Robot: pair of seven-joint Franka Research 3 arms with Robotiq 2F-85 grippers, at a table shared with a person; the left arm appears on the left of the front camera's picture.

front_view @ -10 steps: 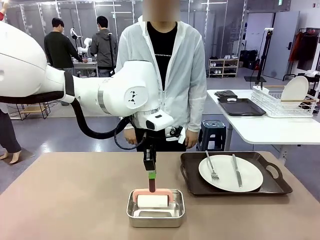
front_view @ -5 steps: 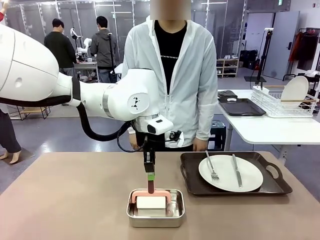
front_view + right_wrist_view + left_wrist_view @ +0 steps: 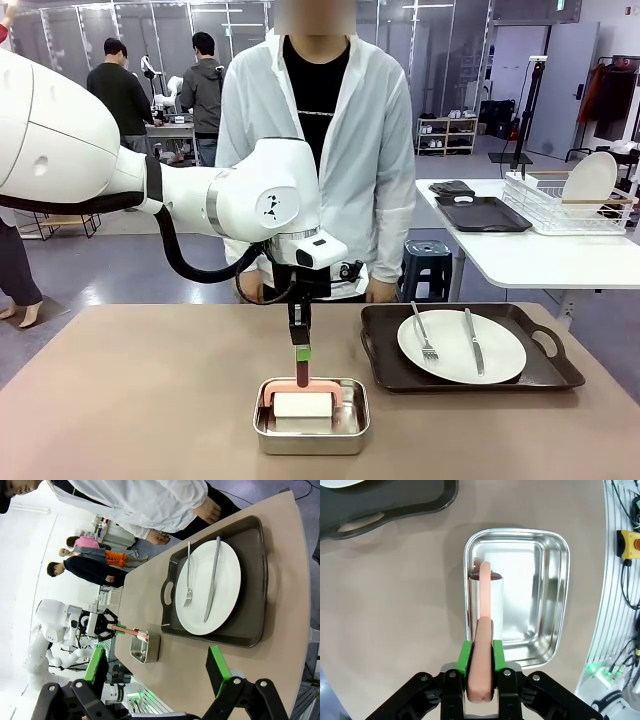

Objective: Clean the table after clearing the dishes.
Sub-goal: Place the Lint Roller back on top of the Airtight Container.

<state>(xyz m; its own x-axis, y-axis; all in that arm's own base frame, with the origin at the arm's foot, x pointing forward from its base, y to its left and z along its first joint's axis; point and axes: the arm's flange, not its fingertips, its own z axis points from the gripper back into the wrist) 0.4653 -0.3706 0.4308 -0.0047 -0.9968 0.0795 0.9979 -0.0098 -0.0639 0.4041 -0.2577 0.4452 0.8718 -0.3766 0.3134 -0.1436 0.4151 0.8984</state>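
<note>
On the brown table (image 3: 120, 400), your left gripper (image 3: 481, 662) clamps the roller (image 3: 303, 404) by its pink handle, in the pan (image 3: 262, 432); your right gripper (image 3: 156, 670) gapes empty. Lift crooked and the roller may snag the pan's rim, dragging it. Right of the pan, the tray (image 3: 385, 378) with plate (image 3: 500, 360), fork (image 3: 424, 335) and knife (image 3: 473, 342) blocks wiping

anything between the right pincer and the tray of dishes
Nothing visible does. The open right pincer faces the tray with its plate, fork and knife across bare table. The steel pan, where the left pincer grips the roller, sits apart, out of that path.
</note>
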